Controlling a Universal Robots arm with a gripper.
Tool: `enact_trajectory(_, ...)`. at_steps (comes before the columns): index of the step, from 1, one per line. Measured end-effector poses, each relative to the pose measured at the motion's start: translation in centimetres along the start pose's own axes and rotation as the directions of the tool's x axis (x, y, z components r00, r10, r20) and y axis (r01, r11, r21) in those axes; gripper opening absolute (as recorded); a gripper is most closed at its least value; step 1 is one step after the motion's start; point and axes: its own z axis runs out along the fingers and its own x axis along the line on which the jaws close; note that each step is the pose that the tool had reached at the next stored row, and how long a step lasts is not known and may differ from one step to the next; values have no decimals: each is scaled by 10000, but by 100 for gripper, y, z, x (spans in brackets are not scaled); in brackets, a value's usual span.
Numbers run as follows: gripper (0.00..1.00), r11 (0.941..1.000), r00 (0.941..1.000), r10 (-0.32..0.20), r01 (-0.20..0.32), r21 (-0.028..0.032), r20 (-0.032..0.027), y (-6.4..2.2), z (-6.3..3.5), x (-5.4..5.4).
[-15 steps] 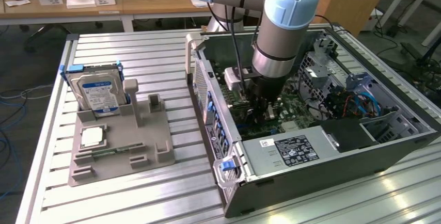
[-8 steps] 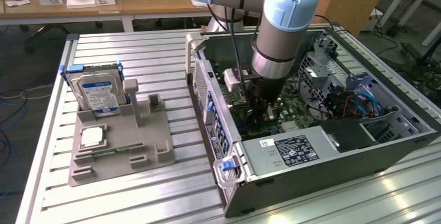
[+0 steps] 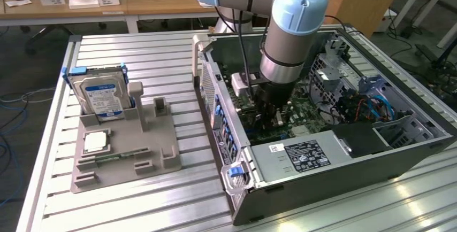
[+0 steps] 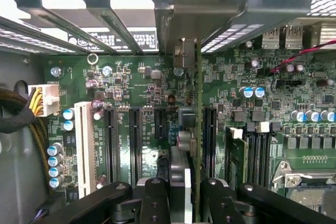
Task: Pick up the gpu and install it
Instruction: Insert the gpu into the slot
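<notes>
The gpu [image 4: 192, 129] appears edge-on as a thin slab, its grey metal bracket [image 4: 181, 24] reaching the slotted rear wall of the case. It stands upright over the green motherboard [image 4: 142, 87], between the black expansion slots [image 4: 112, 145]. Whether its edge touches a slot is hidden. My gripper [image 4: 184, 198] is shut on the card, with one black finger [image 4: 155, 198] on each flat side. In the exterior view the gripper [image 3: 275, 111] reaches straight down into the open computer case [image 3: 400, 152].
A grey fixture [image 3: 153, 146] at the exterior view's left holds a blue-labelled hard drive [image 3: 100, 95] and a small silver chip [image 3: 95, 141]. The power supply [image 3: 300, 154], drive cage and cables [image 3: 371, 106] crowd the case. Memory sticks [image 4: 236, 156] sit beside the card.
</notes>
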Motion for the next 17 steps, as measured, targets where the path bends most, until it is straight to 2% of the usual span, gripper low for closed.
enact_trajectory(1,29,10000,10000,3,-3,20,30,-1,-3,-5)
enact_trajectory(2,29,10000,10000,1,-1,22,7,-2,-29,-3)
enact_trajectory(3,35,10000,10000,-2,2,23,-14,-2,-59,-1)
enact_trajectory(6,35,10000,10000,-3,3,66,-12,-1,-133,-3)
enact_trajectory(17,35,9998,10000,-8,8,183,-9,-3,-589,-19)
